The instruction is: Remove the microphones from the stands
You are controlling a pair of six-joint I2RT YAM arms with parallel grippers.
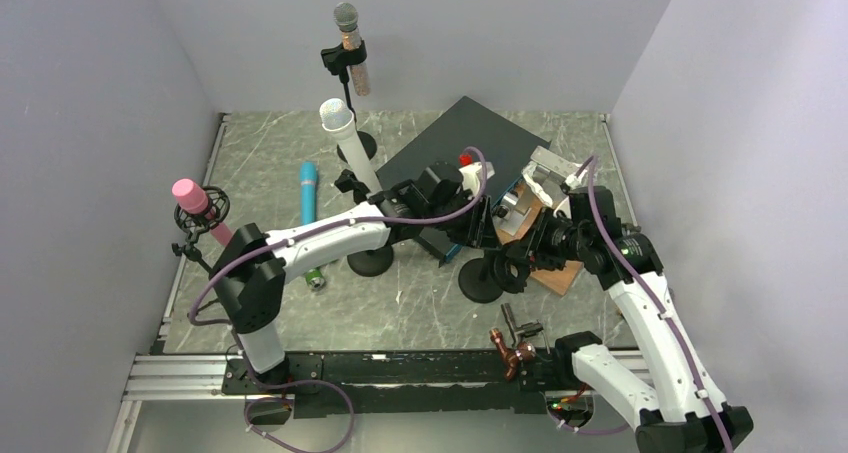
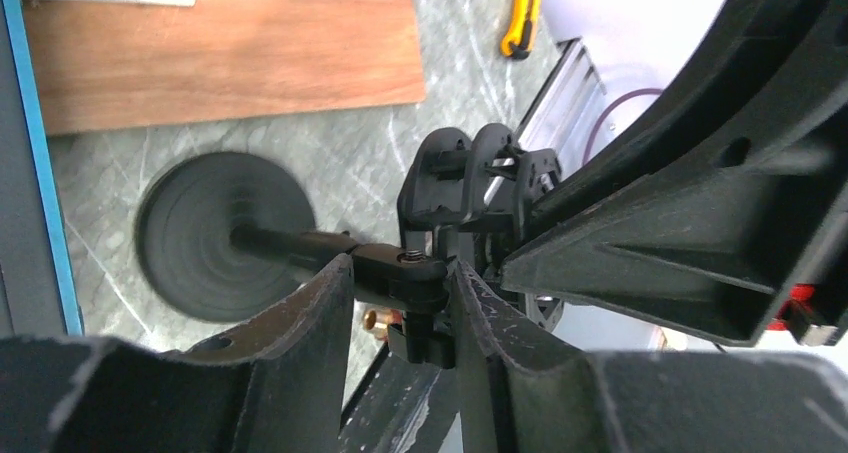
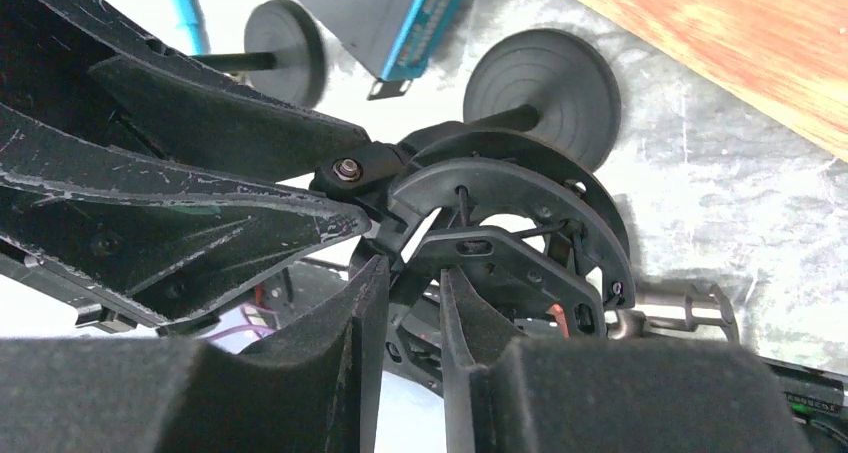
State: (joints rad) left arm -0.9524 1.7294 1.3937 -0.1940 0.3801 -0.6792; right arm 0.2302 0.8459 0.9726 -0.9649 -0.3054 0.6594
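Observation:
A black stand with a round base [image 1: 480, 283] [image 2: 200, 238] [image 3: 545, 88] rises at the table's middle and carries a ring-shaped shock mount [image 3: 520, 188] [image 2: 480, 173]. No microphone sits inside this mount. My left gripper [image 2: 403, 273] [image 1: 478, 228] comes in from the left, its jaws pressed on the stand's swivel joint [image 2: 385, 265] [image 3: 355, 168]. My right gripper [image 3: 415, 273] [image 1: 515, 245] comes in from the right and is opening at a black strut of the shock mount.
Other microphones stand around: a silver one [image 1: 346, 18] and a white one [image 1: 338, 123] at the back, a pink one [image 1: 188, 193] at the left. A blue one [image 1: 308, 193] lies flat. A dark box [image 1: 465, 138], a wooden board [image 1: 560, 273] and a copper fitting [image 1: 510, 353] are close by.

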